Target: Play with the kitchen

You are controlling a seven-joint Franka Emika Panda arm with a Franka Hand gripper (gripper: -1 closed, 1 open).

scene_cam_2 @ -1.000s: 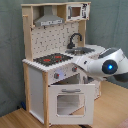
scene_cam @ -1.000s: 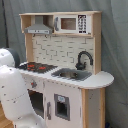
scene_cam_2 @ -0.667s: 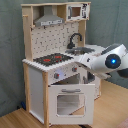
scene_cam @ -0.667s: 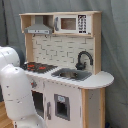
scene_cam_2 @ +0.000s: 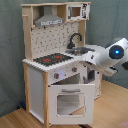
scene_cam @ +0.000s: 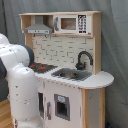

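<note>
Kitchen [scene_cam_2: 55,65] is standing against the grey curtain [scene_cam: 115,45] while we are swinging our arm [scene_cam_2: 102,57] away from its open oven door [scene_cam_2: 70,102], though we cannot tell the tool's state.

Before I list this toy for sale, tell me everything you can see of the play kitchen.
The play kitchen is a tall white and light-wood toy standing upright on a wooden floor before a grey curtain. Up top sit a grey hood and a microwave over a brick-pattern back wall. The counter carries a black stovetop with red rings, a sink and a curved black faucet. Knobs line the front. In the second exterior view the windowed oven door hangs open, with the robot arm reaching in beside the counter.
</note>
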